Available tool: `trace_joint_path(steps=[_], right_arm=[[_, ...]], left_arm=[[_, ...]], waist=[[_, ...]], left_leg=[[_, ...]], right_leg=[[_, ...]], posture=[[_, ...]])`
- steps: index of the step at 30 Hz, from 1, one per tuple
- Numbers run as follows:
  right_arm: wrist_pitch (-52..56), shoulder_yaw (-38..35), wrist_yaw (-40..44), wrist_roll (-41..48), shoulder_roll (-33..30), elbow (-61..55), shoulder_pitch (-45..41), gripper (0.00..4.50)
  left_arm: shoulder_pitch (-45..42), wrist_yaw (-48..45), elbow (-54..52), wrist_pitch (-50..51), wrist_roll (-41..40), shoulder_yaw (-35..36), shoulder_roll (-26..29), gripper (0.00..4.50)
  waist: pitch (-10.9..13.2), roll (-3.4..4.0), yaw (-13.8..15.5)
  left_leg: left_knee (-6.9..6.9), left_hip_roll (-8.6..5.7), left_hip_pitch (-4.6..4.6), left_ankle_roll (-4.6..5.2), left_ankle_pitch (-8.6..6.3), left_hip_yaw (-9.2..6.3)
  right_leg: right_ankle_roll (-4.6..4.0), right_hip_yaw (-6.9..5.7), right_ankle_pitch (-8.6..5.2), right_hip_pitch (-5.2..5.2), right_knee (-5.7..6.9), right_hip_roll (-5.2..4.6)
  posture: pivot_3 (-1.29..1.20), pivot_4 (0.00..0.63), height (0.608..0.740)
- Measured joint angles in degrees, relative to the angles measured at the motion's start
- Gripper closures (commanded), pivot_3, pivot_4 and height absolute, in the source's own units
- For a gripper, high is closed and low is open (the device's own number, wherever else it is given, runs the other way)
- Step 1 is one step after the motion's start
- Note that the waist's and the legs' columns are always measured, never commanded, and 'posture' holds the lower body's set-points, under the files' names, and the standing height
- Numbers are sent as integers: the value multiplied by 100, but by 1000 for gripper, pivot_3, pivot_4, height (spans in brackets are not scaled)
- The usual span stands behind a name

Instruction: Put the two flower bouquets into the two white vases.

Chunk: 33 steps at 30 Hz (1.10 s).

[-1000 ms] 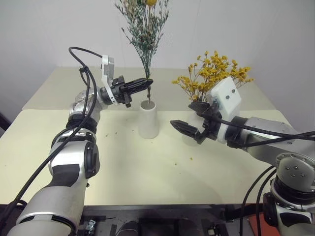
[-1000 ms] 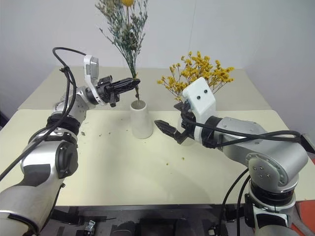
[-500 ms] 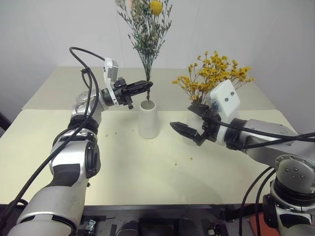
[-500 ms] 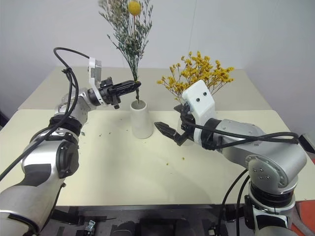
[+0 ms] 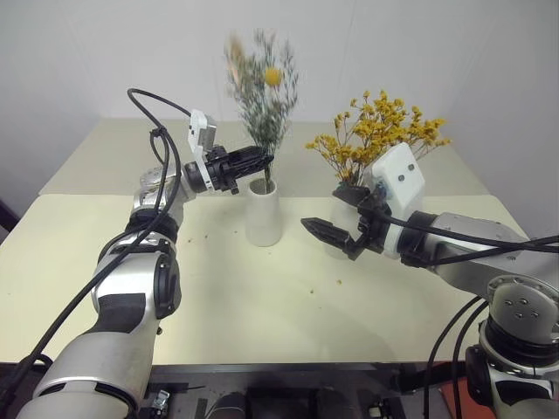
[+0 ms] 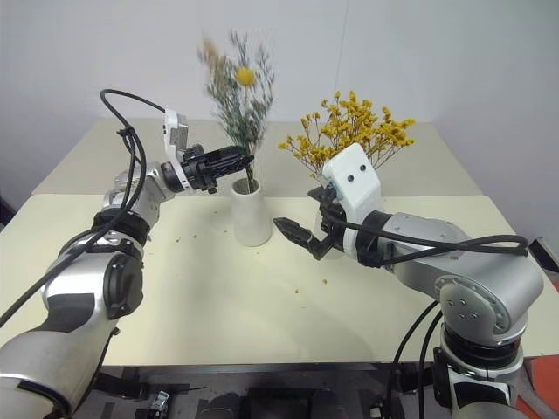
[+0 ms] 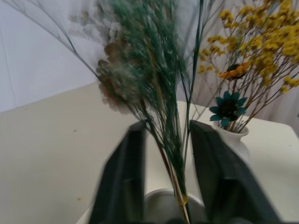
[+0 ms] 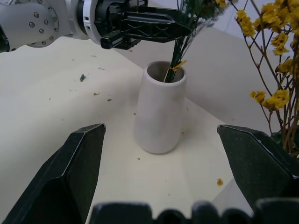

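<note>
White matte ceramic makes up both vases, two in all, standing on the pale desk (image 5: 262, 305). The cone vase (image 5: 263, 212) is in full sight near the desk's middle. The bottle vase (image 7: 232, 140) is largely hidden behind the right arm in the head views, where little more than a patch of its body shows below the blossoms; the left wrist view shows its narrow mouth and shoulder.

There are two bouquets. The grey-green bouquet (image 5: 260, 100) stands nearly upright, its long axis vertical, stems running down into the cone vase's mouth. Its top is smeared with blur, so the plumes are hard to make out beyond one round yellow head. The yellow bouquet (image 5: 377, 131) sits in the bottle vase, fanning up and outward, with a dark teal flower low among its stems.

The left claw (image 5: 255, 161) reaches in level from the left, just above the cone vase's rim. Its two fingers stand parted on either side of the stems, with gaps visible, so it is not clamping them. The right claw (image 8: 163, 154) hangs spread wide and empty, well above the desk just right of the cone vase, in front of the bottle vase. Tiny crumbs of dried flower dot the desk.
</note>
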Motion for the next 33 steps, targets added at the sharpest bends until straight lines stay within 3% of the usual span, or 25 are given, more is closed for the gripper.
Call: trace_joint_path(steps=[15, 25, 33], right_arm=[[64, 17, -99, 35, 1, 22, 70, 0], [45, 67, -35, 8, 1, 121, 69, 0], [27, -16, 113, 22, -223, 14, 294, 0]], left_arm=[[195, -1144, -319, 294, 3, 11, 956, 2886], [550, -1307, -795, 529, -78, -3, 1114, 2886], [1249, -1618, -1777, 1011, -217, -175, 1397, 2886]], waist=[[0, 0, -28], [0, 0, -11], [0, 1, -19]], left_leg=[[-1, 2, 1, 0, 0, -1], [-1, 3, 1, 0, 0, -1], [-1, 4, 1, 0, 0, -1]], right_leg=[[0, -1, 0, -1, 0, 1], [0, -2, 0, 0, 0, 1], [0, -2, 0, -1, 0, 1]], posture=[[0, 150, 740], [0, 150, 740], [0, 150, 740]])
